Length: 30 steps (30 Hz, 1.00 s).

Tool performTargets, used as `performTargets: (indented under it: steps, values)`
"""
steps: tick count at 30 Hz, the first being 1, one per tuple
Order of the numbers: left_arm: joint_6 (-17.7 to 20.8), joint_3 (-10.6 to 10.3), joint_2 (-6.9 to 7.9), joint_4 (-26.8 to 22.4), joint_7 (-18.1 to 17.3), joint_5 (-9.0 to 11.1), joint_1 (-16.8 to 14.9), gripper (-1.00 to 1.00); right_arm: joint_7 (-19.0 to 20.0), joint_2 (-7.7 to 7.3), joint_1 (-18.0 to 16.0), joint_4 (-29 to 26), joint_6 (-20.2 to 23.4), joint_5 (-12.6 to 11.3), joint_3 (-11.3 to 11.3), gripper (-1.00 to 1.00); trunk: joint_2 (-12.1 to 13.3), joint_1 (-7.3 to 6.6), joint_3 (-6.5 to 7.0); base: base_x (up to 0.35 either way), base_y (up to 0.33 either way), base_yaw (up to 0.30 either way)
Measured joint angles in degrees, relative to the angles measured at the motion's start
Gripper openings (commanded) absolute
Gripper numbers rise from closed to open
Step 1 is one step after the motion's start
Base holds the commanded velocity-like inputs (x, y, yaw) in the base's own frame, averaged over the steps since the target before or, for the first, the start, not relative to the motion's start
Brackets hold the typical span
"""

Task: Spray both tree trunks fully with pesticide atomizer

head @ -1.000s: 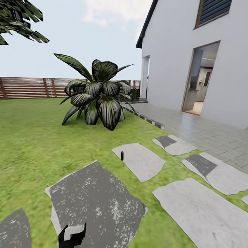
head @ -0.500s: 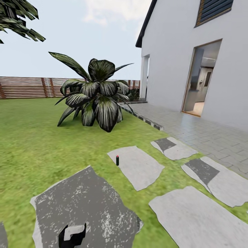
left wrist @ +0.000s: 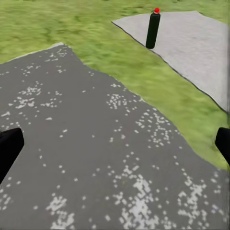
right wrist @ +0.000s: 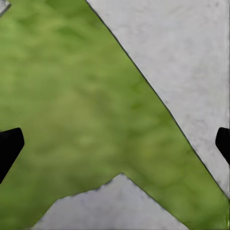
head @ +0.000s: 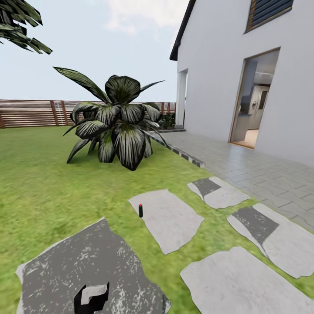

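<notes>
The pesticide atomizer (head: 141,210) is a small dark bottle with a red top, standing upright at the left edge of a light stepping stone in the garden lawn (head: 43,187). In the left wrist view the atomizer (left wrist: 153,28) stands well beyond my left gripper (left wrist: 115,146), which is open and empty over a dark speckled stone. The left gripper (head: 92,297) sits at the head view's lower edge. My right gripper (right wrist: 115,143) is open and empty above grass between pale stones. A tree's leafy branches show at the head view's top left, but no tree trunk is in view.
A broad-leaved palm-like plant (head: 115,124) grows on the grass beyond the atomizer. Several flat stepping stones (head: 168,218) lead right to a paved terrace (head: 261,174) beside a white house with an open doorway (head: 253,100). A slatted wooden fence (head: 30,112) closes the lawn's far side.
The whole head view has shifted: the camera has moved forward, so the atomizer, stones and plant now appear nearer and further left. Neither the atomizer nor the grippers changed state.
</notes>
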Motion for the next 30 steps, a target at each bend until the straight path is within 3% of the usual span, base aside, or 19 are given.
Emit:
performTargets:
  steps: [14,30]
  values:
    - [0.0,0.0,0.02,0.0,0.0,0.0,0.0,1.0,0.0,0.0,0.0,0.0,0.0,-0.03,-0.07,1.0,0.0,0.0,0.22,0.237,-0.246,0.204]
    - [0.0,0.08,0.03,0.0,0.02,0.0,0.0,1.0,0.0,0.04,0.0,0.09,0.0,-0.09,-0.09,1.0,0.0,0.0,0.25,0.022,-0.311,0.283]
